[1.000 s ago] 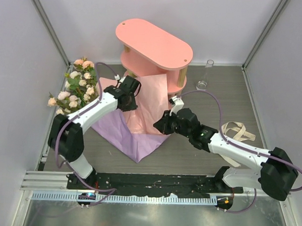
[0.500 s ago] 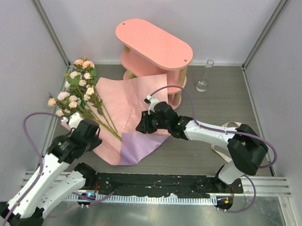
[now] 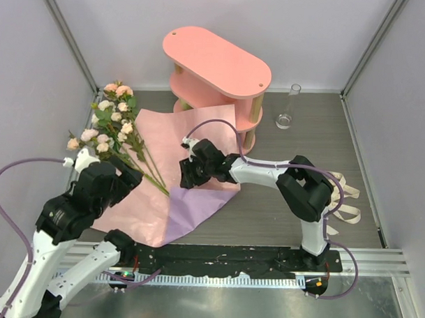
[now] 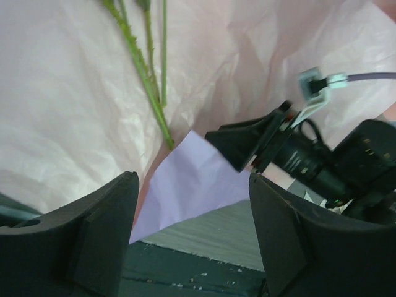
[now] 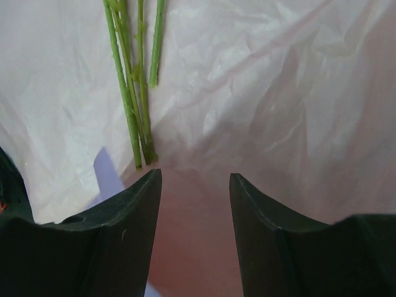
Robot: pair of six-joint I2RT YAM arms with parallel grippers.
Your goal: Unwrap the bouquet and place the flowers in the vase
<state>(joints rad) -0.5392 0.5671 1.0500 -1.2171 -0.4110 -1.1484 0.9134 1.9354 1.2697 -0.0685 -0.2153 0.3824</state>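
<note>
Wrapping paper (image 3: 189, 141) lies opened flat on the desk (image 3: 325, 142) in front of the pink shelf (image 3: 216, 61), pink side up, with a purple corner folded over at the edge farthest from the shelf. Judged: the unwrapping step is essentially done. The flowers (image 3: 112, 124) lie to the left of the shelf, blooms out toward the side wall. Their stems (image 5: 133, 93) run diagonally onto the paper, exposed and free of any cover, so they are ready to pick. Cream ribbon (image 3: 340, 195) lies loose on the desk to the front-right of the shelf, clear of the flowers. The vase (image 3: 287, 109) stands upright just right of the shelf, well apart from the flowers and with nothing in it. Right end effector (image 3: 186, 177) hangs low over the paper in front of the shelf, jaws parted and gripping nothing, the cut stem ends just ahead of its fingertips. Left end effector (image 4: 193, 189), front-left of the shelf, has its jaws wide apart with nothing between them and points at the same stem ends. Judged: both sit poised over the stems because the next need is a grasp there, then a carry across to the narrow vase neck.
</note>
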